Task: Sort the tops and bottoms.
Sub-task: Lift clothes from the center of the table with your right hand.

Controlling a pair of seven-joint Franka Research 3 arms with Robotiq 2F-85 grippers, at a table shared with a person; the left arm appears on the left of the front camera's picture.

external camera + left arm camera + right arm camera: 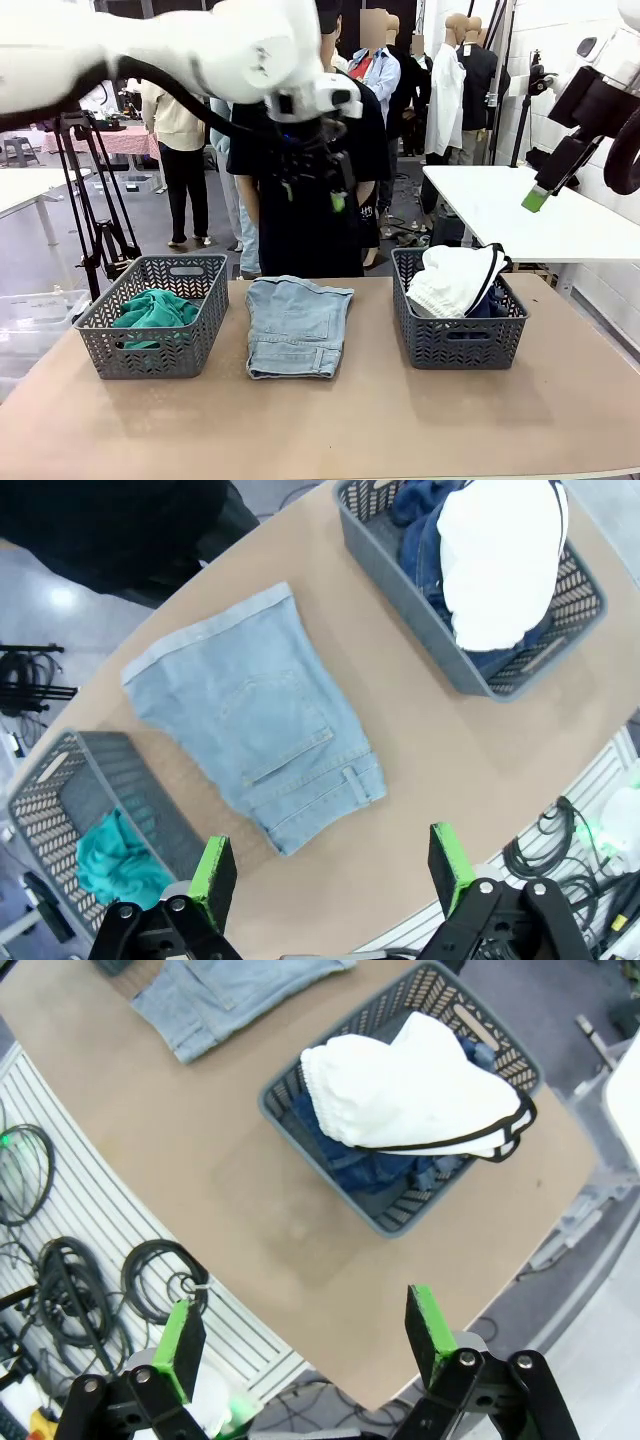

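Observation:
A teal-green top lies crumpled in the left grey basket. Light blue denim shorts lie flat on the table between the baskets. White shorts with black trim sit on dark blue jeans in the right basket. My left gripper hangs open high above the denim shorts, its green pads wide apart over the table's near edge. My right gripper is raised at the far right, open, looking down on the white shorts and jeans.
A person in black stands at the far edge behind the denim shorts. Bare table lies in front of both baskets. In the right wrist view, cables lie on the floor beyond the table edge. A white table stands at the back right.

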